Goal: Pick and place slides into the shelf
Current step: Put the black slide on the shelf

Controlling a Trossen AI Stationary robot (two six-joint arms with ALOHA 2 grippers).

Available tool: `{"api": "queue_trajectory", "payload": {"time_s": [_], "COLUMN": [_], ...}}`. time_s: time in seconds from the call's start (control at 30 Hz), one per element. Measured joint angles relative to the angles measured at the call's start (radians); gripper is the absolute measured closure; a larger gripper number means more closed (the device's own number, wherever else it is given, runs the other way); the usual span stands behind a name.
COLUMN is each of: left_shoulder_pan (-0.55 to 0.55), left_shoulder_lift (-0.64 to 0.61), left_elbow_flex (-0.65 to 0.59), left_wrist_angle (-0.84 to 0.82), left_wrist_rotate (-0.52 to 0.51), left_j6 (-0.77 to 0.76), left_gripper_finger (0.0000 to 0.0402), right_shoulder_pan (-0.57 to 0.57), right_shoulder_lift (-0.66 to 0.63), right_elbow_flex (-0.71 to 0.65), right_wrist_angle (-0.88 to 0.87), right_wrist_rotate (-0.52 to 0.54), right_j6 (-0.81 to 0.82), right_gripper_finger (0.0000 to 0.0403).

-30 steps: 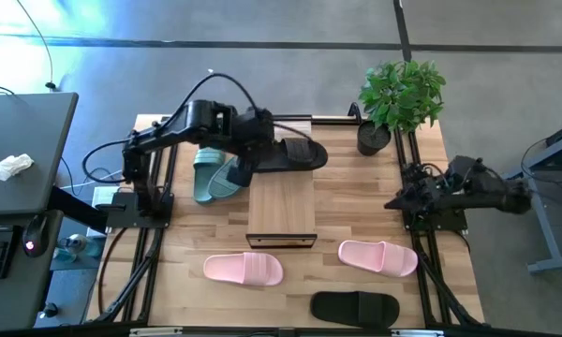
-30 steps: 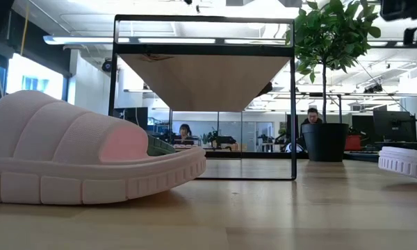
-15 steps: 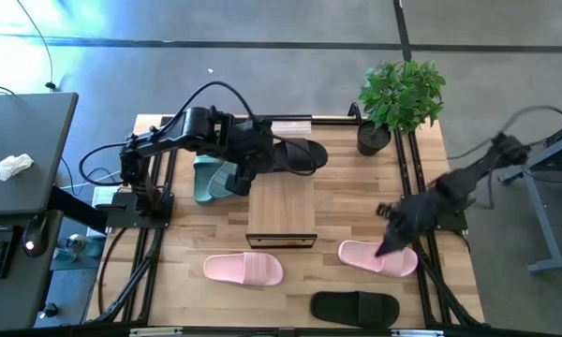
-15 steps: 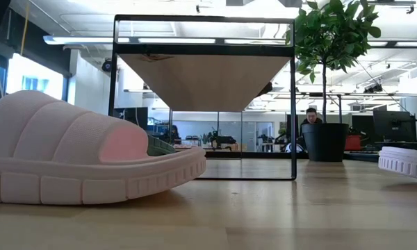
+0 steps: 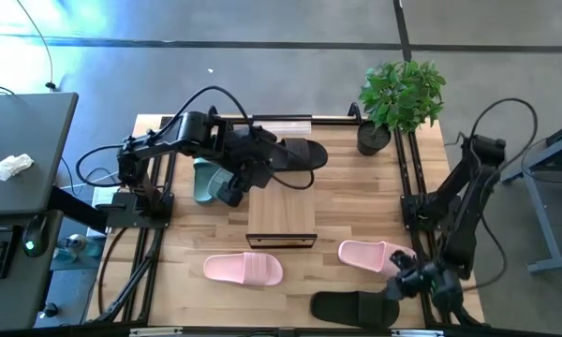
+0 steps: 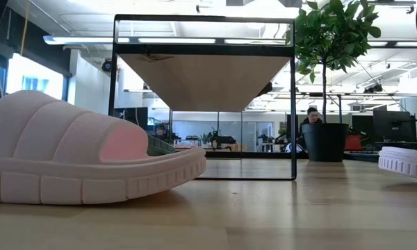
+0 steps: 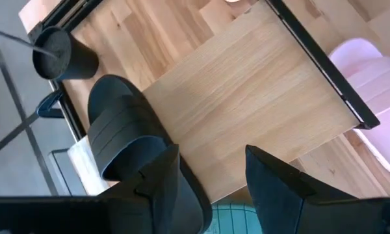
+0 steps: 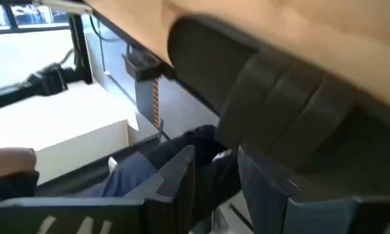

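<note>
One black rubber slide sits on the low wood-topped shelf; left gripper and right gripper hang part-open, empty.

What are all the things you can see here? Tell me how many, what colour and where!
table: 1, light wood, under everything
shelf: 1, light wood top with a black frame, middle of the table
pink slides: 2, pale pink, in front of the shelf, the other to its right
black slides: 2, black, one on the back of the shelf, one at the front edge
green slides: 2 showing, dull green, left of the shelf, partly under the left arm
potted plant: 1, green with a black pot, far right corner
desk: 1, dark grey, left of the table
people: at least 2, one far behind the pot, one farther left
left gripper: over a green slide
right gripper: open, at the front black slide
</note>
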Motion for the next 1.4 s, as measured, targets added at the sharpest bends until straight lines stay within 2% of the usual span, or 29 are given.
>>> {"api": "queue_trajectory", "payload": {"time_s": [0.1,0.17,0.6,0.8,1.03,1.17,1.4], "left_shoulder_pan": [-0.004,-0.006,-0.004,-0.004,-0.004,-0.004,-0.004], "left_shoulder_lift": [0.0,0.0,0.0,0.0,0.0,0.0,0.0], "left_elbow_flex": [0.0,0.0,0.0,0.0,0.0,0.0,0.0], "left_wrist_angle": [0.0,0.0,0.0,0.0,0.0,0.0,0.0], "left_wrist_rotate": [0.008,0.011,0.022,0.022,0.022,0.022,0.022], "left_j6": [0.003,0.003,-0.005,-0.009,-0.012,-0.011,-0.011], "left_gripper_finger": [0.0243,0.0243,0.0243,0.0243,0.0243,0.0243,0.0243], "right_shoulder_pan": [0.023,0.036,0.076,0.07,0.069,0.069,0.069], "right_shoulder_lift": [0.054,0.085,0.231,0.28,0.339,0.369,0.388], "right_elbow_flex": [0.0,0.0,-0.001,-0.002,-0.002,-0.002,-0.002], "right_wrist_angle": [0.07,0.086,0.081,0.12,0.243,0.305,0.33], "right_wrist_rotate": [0.003,-0.036,-0.065,-0.008,0.075,0.082,0.149], "right_j6": [0.004,0.008,-0.008,-0.014,-0.015,-0.016,-0.021], "right_gripper_finger": [0.0295,0.0295,0.0295,0.0295,0.0295,0.0295,0.0295]}}
